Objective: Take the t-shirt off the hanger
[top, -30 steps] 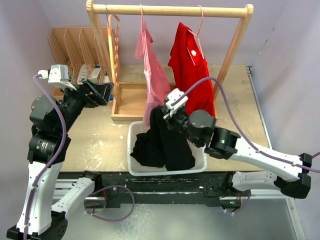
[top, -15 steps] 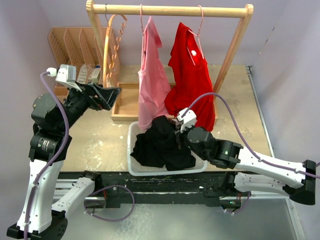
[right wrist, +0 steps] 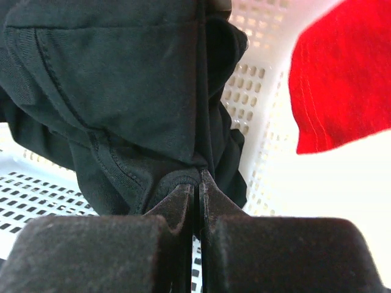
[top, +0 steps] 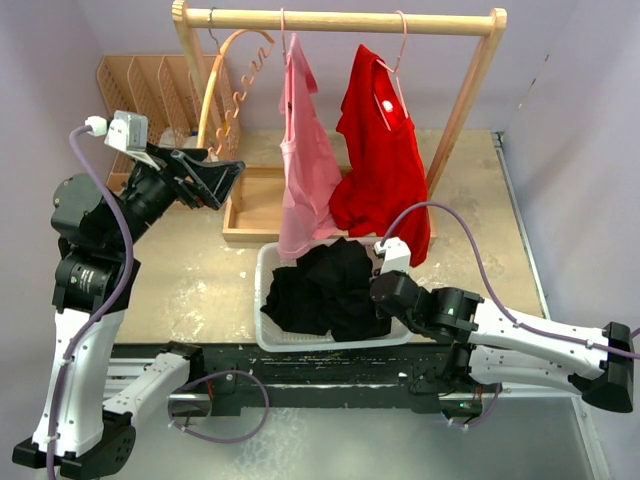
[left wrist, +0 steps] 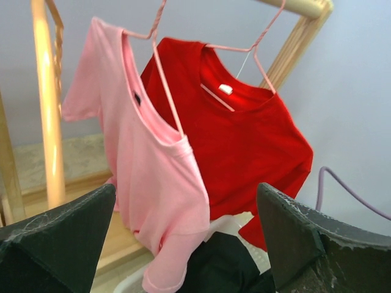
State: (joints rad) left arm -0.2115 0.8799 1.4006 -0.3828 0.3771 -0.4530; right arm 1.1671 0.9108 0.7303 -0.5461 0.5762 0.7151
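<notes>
The black t-shirt [top: 325,285] lies bunched in the white basket [top: 262,300], off any hanger. My right gripper [top: 374,290] is low at the basket's right side and shut on a fold of the black t-shirt [right wrist: 122,79], with the cloth pinched at the gripper [right wrist: 197,183] tips. An empty orange hanger [top: 232,75] hangs tilted at the left end of the wooden rail [top: 340,18]. My left gripper [top: 225,178] is raised left of the rack, open and holding nothing. In its wrist view the left gripper [left wrist: 186,201] frames the pink shirt [left wrist: 153,165].
A pink shirt [top: 305,160] and a red shirt [top: 380,150] hang on pink wire hangers from the rail. The red shirt's hem [right wrist: 342,79] hangs just past the basket wall [right wrist: 263,122]. A wooden tray [top: 255,205] and a slotted wooden organiser [top: 140,90] stand at the back left.
My right gripper has come down and to the right, lowering the black t-shirt into the basket. The orange hanger has swung out. My left gripper has risen a little.
</notes>
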